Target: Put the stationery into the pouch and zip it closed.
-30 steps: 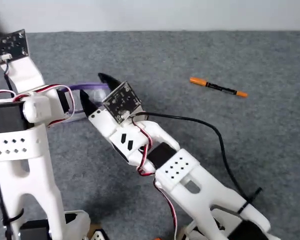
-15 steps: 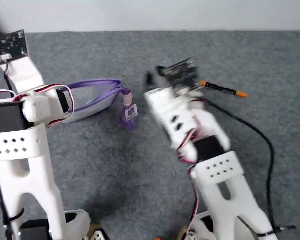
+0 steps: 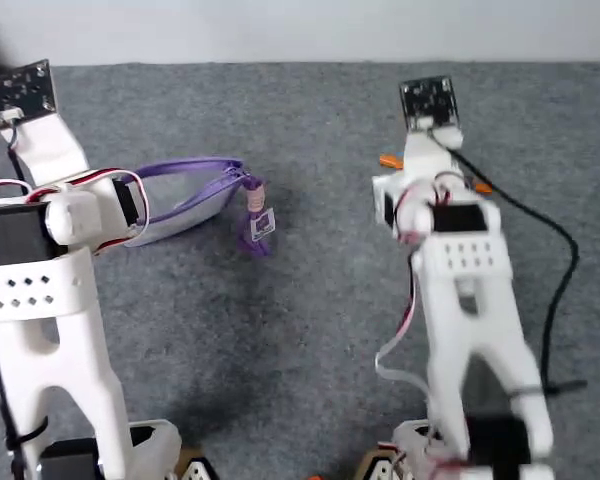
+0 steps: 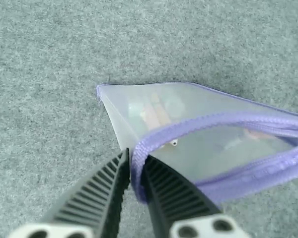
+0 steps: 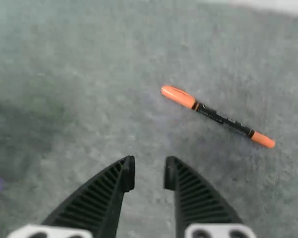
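Down at the near edge, the bases of both arms are cut off, and between them a broad stretch of grey mat lies bare as far as the pouch and the marker. That is the widest free ground on the table.

The left arm stands tall at the left side and blocks much of what is behind it. From above, the left gripper is mostly tucked behind its own wrist. In the left wrist view, the left gripper is pinched tight on the purple zip edge of the pouch at its left end.

The pouch lies flat on the mat, left of centre, with its mouth gaping between the two purple zip lines. Its right end trails a small purple tag onto open mat. Pale shapes show through the cloudy wall, but I cannot make out what they are.

The right arm reaches straight toward the far side, with a black cable looping off to its right. The right gripper hovers over the mat with its fingers slightly parted and nothing between them.

The orange-tipped marker lies just beyond it at a slant, with clear mat all round. From above, the marker shows as two orange ends, with its middle hidden behind the right arm.

Farthest off, the mat ends at a white strip running the full width of the table.
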### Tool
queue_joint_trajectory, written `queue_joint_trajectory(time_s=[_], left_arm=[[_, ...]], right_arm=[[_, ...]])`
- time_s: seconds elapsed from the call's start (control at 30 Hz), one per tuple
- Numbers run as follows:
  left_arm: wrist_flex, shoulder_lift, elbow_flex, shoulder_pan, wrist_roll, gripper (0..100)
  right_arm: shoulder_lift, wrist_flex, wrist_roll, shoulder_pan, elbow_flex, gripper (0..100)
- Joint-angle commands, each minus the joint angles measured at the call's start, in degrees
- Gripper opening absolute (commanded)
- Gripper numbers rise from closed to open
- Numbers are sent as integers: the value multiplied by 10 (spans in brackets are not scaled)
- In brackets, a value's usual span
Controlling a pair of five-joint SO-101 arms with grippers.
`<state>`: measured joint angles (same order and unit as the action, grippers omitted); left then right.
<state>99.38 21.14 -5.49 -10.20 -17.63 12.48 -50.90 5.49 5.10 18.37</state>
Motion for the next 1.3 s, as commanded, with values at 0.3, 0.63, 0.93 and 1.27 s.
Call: queue_joint_trajectory(time_s=[0.3,0.63,0.93,1.27], left_arm=[[7,-1,-25,2,-4,13],[9,-1,-24,2,-4,13],[9,-1,-24,1,-4,13],[9,-1,-24,1,-4,13]], right_arm=[[-390,-66,89,-47,-424,303],[-584,-67,171,-46,-589,314],[-679,-67,171,-47,-620,247],[-667,-175,168,-48,-621,11]])
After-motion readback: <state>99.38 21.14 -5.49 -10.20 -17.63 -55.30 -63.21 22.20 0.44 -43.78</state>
